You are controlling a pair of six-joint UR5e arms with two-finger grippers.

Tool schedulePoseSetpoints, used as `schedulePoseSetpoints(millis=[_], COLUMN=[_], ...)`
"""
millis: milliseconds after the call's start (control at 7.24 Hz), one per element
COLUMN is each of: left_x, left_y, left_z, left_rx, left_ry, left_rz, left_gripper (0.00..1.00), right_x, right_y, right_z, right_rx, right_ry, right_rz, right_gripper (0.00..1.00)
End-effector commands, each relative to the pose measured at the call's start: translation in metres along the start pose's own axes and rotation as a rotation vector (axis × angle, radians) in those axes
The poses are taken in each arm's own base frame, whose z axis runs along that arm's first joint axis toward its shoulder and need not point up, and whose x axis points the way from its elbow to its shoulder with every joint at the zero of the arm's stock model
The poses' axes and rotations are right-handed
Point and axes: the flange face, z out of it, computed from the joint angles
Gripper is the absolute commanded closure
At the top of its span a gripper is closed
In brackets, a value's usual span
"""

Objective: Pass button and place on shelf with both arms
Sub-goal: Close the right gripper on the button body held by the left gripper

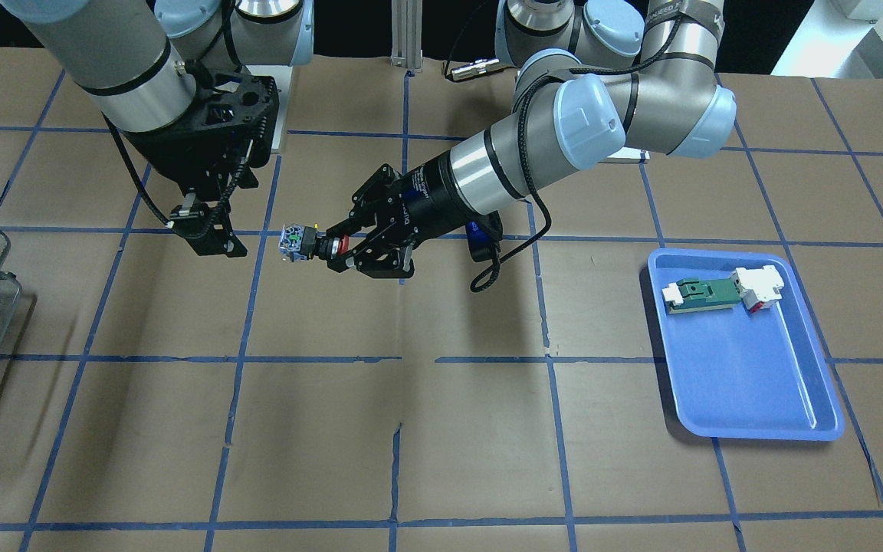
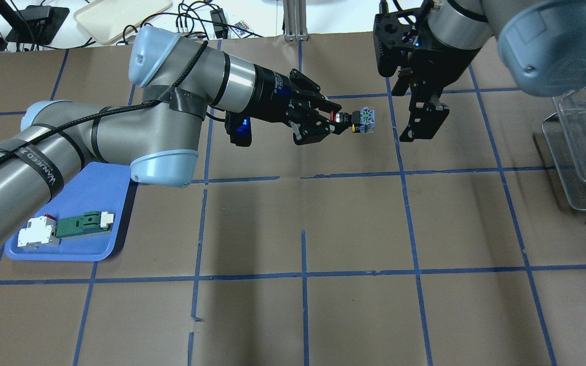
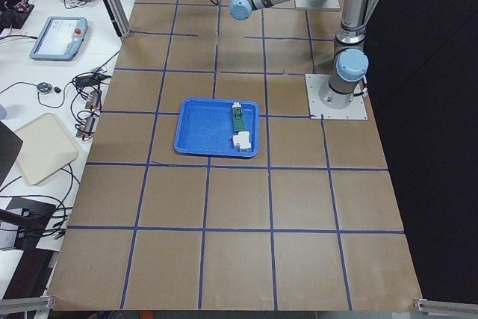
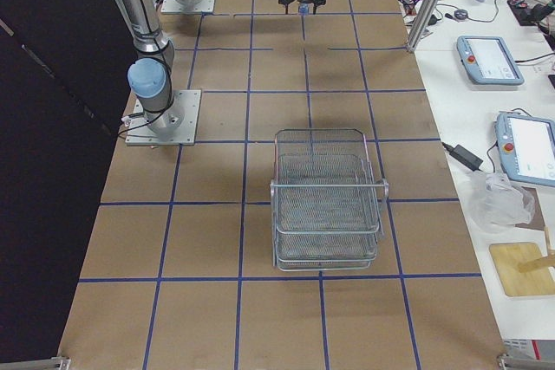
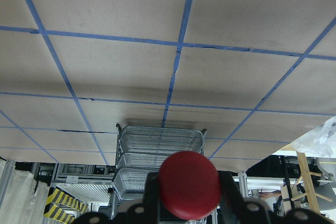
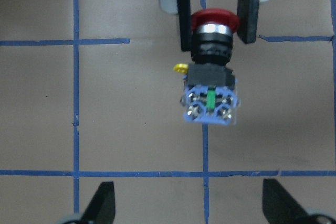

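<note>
Above the middle of the table [image 2: 293, 315], the left gripper [image 2: 341, 121] is clamped on the button [image 2: 361, 121], one finger on each side of the red cap. The black collar and the pale grey-blue block stick out past its fingertips toward the right gripper [image 2: 425, 124]. That gripper hangs just beside the block without touching it. Its fingers are spread wide with nothing between them, and in the right wrist view the block sits ahead of the tips, not yet inside them. One button shows, held clear of the brown paper. Two arms are in view, one from each side. One shelf [image 4: 328, 205], a tiered wire rack, stands at the table's end on the robot's right, well apart from both grippers. One blue tray [image 2: 69, 254] lies on the robot's left, well clear of the left arm. It holds two parts, a green-and-white flat part [image 2: 82, 223] and a white block with a red tip [image 2: 38, 236], which touch end to end.
</note>
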Motion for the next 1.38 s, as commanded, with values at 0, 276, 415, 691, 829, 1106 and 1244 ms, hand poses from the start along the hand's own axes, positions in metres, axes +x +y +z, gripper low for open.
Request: schedulePoseSetpoints(millis=[0, 276, 415, 691, 829, 1106, 1244], left_x=[-0.012, -0.015, -0.017, -0.017, -0.017, -0.019, -0.021], left_y=[0.01, 0.012, 0.015, 0.018, 0.018, 0.018, 0.02], left_z=[0.008, 0.012, 0.012, 0.011, 0.011, 0.011, 0.009], left_rx=[0.0, 0.001, -0.001, -0.004, -0.004, -0.004, -0.005], left_ry=[-0.017, -0.025, -0.026, -0.025, -0.025, -0.025, -0.023], left_rz=[-0.007, -0.004, 0.002, 0.006, -0.003, -0.005, 0.0], left_gripper=[1.0, 1.0, 1.0, 1.0, 1.0, 1.0, 1.0], right_x=[0.009, 0.0, -0.003, -0.007, -0.006, -0.003, -0.004], right_y=[-0.009, -0.015, -0.021, -0.02, -0.019, -0.017, -0.017], right_z=[-0.001, 0.012, 0.013, 0.011, 0.013, 0.023, 0.019], right_rx=[-0.033, 0.021, 0.074, 0.069, 0.06, 0.052, 0.052], right_ry=[-0.007, -0.055, -0.058, -0.05, -0.051, -0.043, -0.029], right_rz=[0.029, 0.098, 0.123, 0.129, 0.116, 0.115, 0.114], right_gripper=[0.0, 0.0, 0.0, 0.0, 0.0, 0.0, 0.0])
